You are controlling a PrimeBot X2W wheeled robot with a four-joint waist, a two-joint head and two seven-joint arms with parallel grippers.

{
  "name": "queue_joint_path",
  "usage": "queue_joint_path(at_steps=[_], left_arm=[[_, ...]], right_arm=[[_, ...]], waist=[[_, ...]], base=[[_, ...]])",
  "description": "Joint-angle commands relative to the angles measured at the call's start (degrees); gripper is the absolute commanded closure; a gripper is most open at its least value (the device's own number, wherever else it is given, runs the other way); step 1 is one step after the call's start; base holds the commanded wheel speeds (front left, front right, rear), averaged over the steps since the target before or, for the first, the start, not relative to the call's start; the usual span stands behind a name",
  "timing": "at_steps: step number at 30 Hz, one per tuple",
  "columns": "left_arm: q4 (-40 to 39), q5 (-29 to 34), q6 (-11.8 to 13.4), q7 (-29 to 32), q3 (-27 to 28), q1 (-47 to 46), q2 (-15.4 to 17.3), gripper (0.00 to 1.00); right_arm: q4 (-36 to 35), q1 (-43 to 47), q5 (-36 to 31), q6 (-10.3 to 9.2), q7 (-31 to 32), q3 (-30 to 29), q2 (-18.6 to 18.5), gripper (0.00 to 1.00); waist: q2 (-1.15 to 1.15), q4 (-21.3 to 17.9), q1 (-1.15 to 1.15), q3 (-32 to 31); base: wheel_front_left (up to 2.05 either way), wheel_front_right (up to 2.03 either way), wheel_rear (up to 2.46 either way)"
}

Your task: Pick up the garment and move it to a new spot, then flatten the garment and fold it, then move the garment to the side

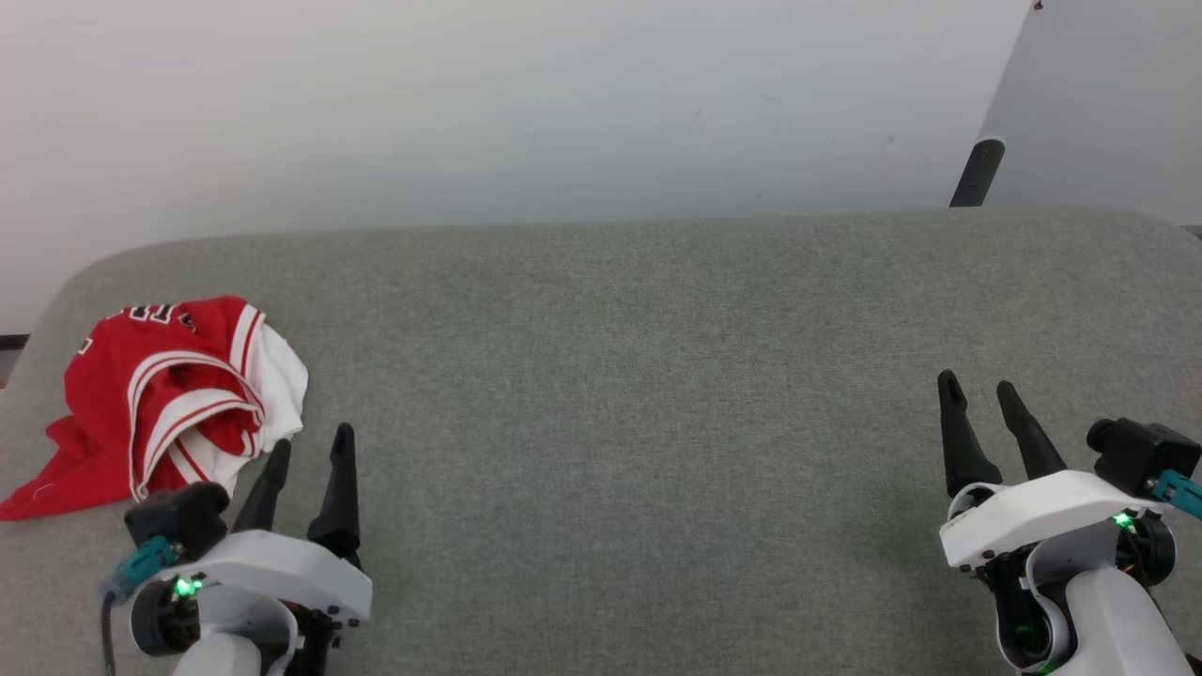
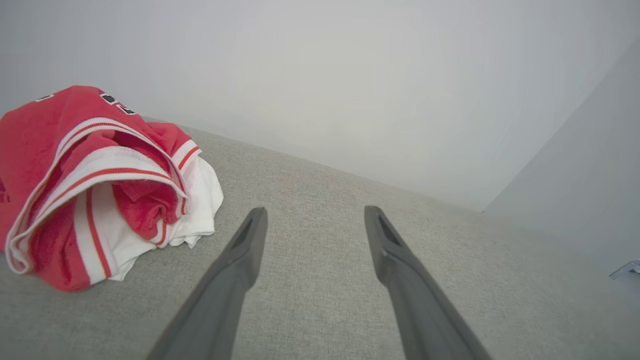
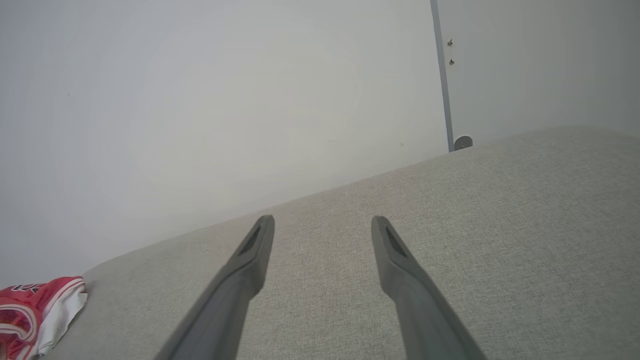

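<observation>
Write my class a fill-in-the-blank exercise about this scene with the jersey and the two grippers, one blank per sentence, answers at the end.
1. The garment crumpled on the grey fabric surface is mostly ____ in colour.
2. The left gripper and the right gripper both have their jaws ____.
3. Of the two grippers, the garment lies nearer the ____ one.

Missing words: red; open; left.
</observation>
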Motion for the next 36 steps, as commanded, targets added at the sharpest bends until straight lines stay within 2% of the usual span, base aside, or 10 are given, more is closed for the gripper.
queue_joint_path(at_steps=[1, 12, 36], left_arm=[[-0.17, 1.73, 0.06, -0.49, -0.05, -1.54, 0.68, 0.00], [1.00, 8.07, 0.19, -2.07, -0.49, -1.77, 1.36, 0.00], [4.99, 17.31, -1.42, -4.92, 0.14, -2.92, 1.80, 0.00]], right_arm=[[-0.28, -1.37, -2.08, 0.03, -0.52, -0.17, 0.07, 0.00], [0.33, -2.07, -9.54, 0.03, -2.13, -0.68, 0.27, 0.00], [2.08, -3.27, -18.17, 0.04, -4.99, -1.71, 0.34, 0.00]], waist=[[0.00, -0.04, 0.00, 0.00], [0.00, -0.28, 0.00, -0.52], [0.00, -0.74, 0.00, -0.67]], base=[[0.00, 0.00, 0.00], [0.00, 0.00, 0.00], [0.00, 0.00, 0.00]])
